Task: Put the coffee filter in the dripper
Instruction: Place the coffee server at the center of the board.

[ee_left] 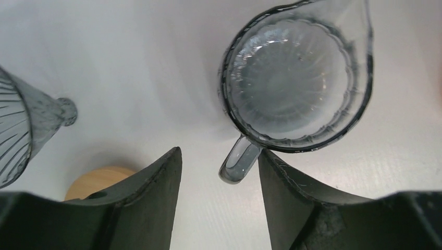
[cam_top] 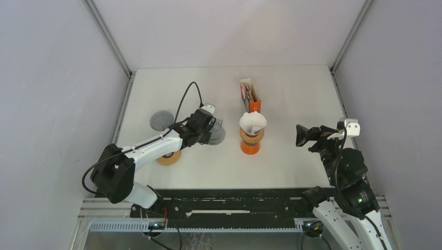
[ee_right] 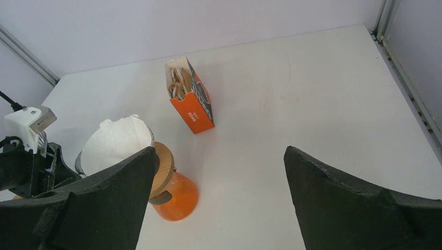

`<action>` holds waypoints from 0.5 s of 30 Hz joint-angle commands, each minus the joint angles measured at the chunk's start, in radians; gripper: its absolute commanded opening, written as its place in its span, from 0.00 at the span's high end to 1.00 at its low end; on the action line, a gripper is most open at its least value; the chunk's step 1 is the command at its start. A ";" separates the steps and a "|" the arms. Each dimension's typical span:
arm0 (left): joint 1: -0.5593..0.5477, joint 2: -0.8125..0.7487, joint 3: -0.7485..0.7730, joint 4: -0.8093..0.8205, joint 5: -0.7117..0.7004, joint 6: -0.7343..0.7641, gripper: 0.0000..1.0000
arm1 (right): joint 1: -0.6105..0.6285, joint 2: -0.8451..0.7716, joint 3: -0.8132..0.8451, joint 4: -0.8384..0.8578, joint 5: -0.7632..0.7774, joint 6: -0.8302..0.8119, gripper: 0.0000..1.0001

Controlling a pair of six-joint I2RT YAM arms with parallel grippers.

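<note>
Left gripper (ee_left: 219, 153) released, jaws astride the handle (ee_left: 238, 162) of a ribbed smoky glass jug (ee_left: 297, 78); fluted glass cone (ee_left: 18, 135) to its left. Right gripper (ee_right: 219, 151) gapes empty, white paper filter (ee_right: 117, 143) ahead-left.

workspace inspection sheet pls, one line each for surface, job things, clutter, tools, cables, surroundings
surface: white table, no spills seen
job's things: white coffee filter sits in the dripper on an orange base; orange filter box stands open behind it
clutter: glass jug, ribbed glass cone, wooden ring
tools: left tool open, jug handle between its fingers; right tool open, empty
cables: black cable loops up from the left wrist
surroundings: grey walls, metal corner posts
</note>
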 commanded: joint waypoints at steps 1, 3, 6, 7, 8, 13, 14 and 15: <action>0.005 -0.037 -0.019 -0.038 -0.116 -0.056 0.39 | -0.006 0.002 -0.002 0.034 -0.008 0.007 0.00; 0.011 -0.038 -0.017 -0.050 -0.138 -0.069 0.38 | -0.006 0.004 -0.002 0.035 -0.011 0.008 0.00; 0.024 -0.050 -0.015 -0.061 -0.153 -0.086 0.36 | -0.007 0.004 -0.001 0.033 -0.011 0.008 0.00; 0.029 -0.056 -0.016 -0.061 -0.155 -0.091 0.35 | -0.007 0.004 -0.002 0.033 -0.012 0.008 0.00; 0.034 -0.060 -0.017 -0.062 -0.154 -0.095 0.34 | -0.006 0.005 -0.001 0.034 -0.011 0.008 0.00; 0.063 -0.066 -0.008 -0.077 -0.164 -0.133 0.32 | -0.006 0.007 -0.002 0.033 -0.014 0.008 0.00; 0.069 -0.066 -0.007 -0.078 -0.161 -0.139 0.32 | -0.006 0.007 -0.001 0.033 -0.013 0.008 0.00; 0.074 -0.067 -0.007 -0.080 -0.161 -0.146 0.32 | -0.005 0.006 -0.001 0.033 -0.014 0.008 0.00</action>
